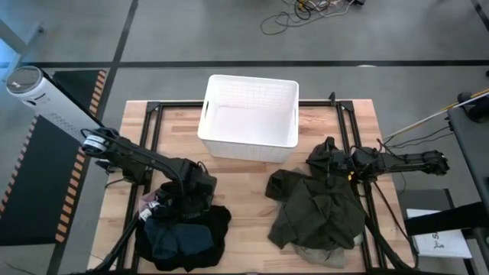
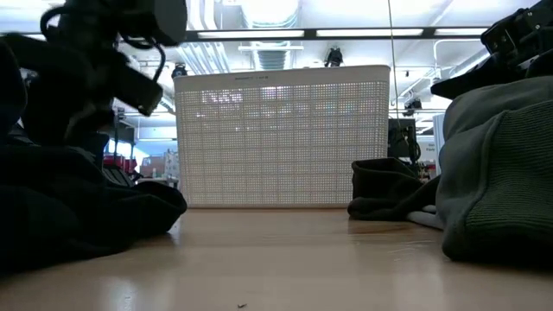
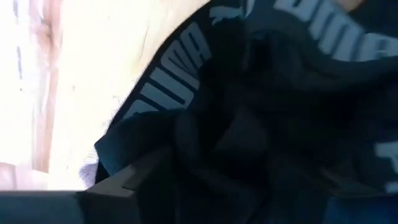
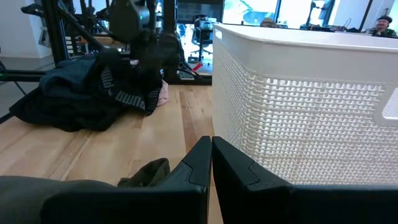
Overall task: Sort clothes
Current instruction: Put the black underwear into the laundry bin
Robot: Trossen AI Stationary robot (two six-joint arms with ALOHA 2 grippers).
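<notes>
Left gripper point(image 1: 186, 189) buried in black-teal pile point(image 1: 183, 233) at table's near-left — fingers' state hidden; right gripper point(image 4: 210, 163) clenched, empty, above olive heap point(image 1: 317, 206) beside white basket point(image 1: 248, 114)

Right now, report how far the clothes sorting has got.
Done: two piles lie apart, the dark pile by the left gripper and the olive pile by the right gripper. In hand: the left gripper is down in black fabric. Left: the basket shows nothing inside.
</notes>
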